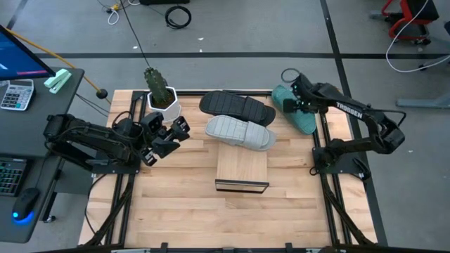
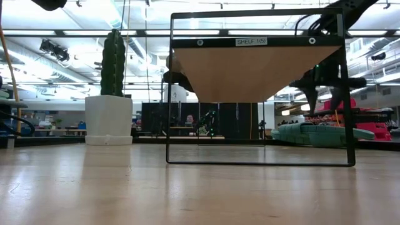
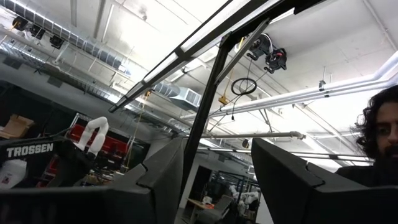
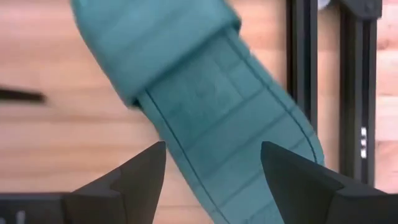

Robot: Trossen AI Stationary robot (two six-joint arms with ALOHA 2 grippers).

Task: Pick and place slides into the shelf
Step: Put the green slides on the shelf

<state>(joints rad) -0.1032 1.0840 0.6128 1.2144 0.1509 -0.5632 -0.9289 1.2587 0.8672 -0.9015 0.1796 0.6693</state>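
The teal slide (image 1: 304, 118) lies sole-down on the table at the far right, and also shows in the low view (image 2: 322, 134). My right gripper (image 1: 299, 104) hangs just above it, pointing down and open. Its fingers (image 4: 140, 174) stand on either side of the slide's heel half (image 4: 217, 118) without touching. The black slide (image 1: 235, 107) lies at the far middle. The light grey slide (image 1: 240, 132) lies in front of it, its near side over the far end of the shelf (image 1: 242, 169). My left gripper (image 1: 165, 137) is raised at the left, pointing up, open and empty.
A green plant in a white pot (image 1: 160, 95) stands at the far left, close to my left arm. Black frame rails (image 1: 325, 140) run along the table's right edge beside the teal slide. Bare slatted tabletop (image 1: 211, 218) lies in front of the shelf. A person's head shows beyond the table (image 3: 379, 124).
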